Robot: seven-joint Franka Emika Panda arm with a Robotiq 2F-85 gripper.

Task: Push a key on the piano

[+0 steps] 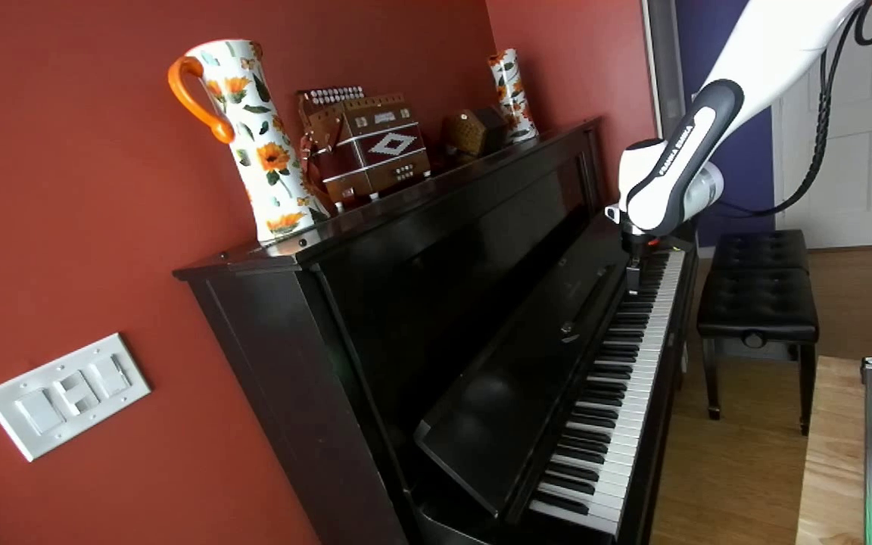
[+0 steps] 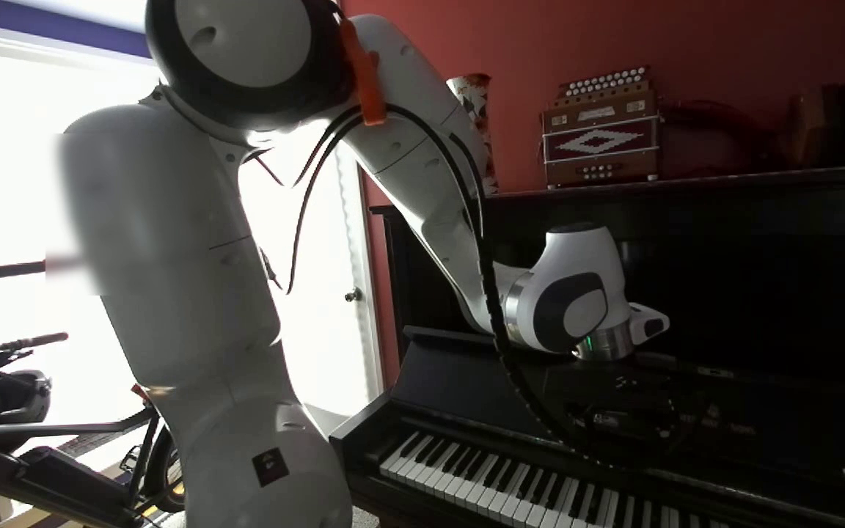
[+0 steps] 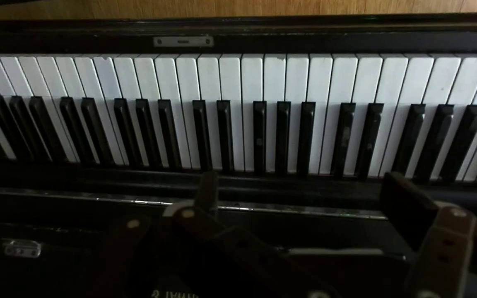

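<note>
Piano (image 1: pixel 436 303): upright case of glossy black with flat panels, standing along a red wall (image 1: pixel 103 151), across the middle of an exterior view.
White keys (image 3: pixel 251 78): smooth, flat slabs in one long row, two of them nicked at the front edge.
Black keys (image 3: pixel 259 132): narrow raised bars with sloped front ends, pale marks on several.
Gripper (image 3: pixel 302 177): dark and jointed, its two fingers (image 3: pixel 408 211) spread wide; in the wrist view their tips show at the rear ends of the keys, and contact with a key cannot be told.
Arm (image 1: pixel 765 68): smooth, rounded white shells with dark grey trim.
Pitcher (image 1: pixel 254 125): tall glazed white body painted with orange flowers, plain orange handle, on the piano's top.
Accordion (image 1: pixel 375 144): boxy brown wood, white buttons, white diamond on a dark red band, beside the pitcher.
Bench (image 1: pixel 761 303): black padded seat, button-tufted, on legs.
Floor (image 1: pixel 716 469): brown wood.
Door (image 1: pixel 856 182): white, panelled, beyond the bench.
Lettering (image 1: pixel 676 151): "FRANKA EMIKA" on the arm; inverted letters (image 3: pixel 176 294) at the wrist view's lower edge are cut off.
</note>
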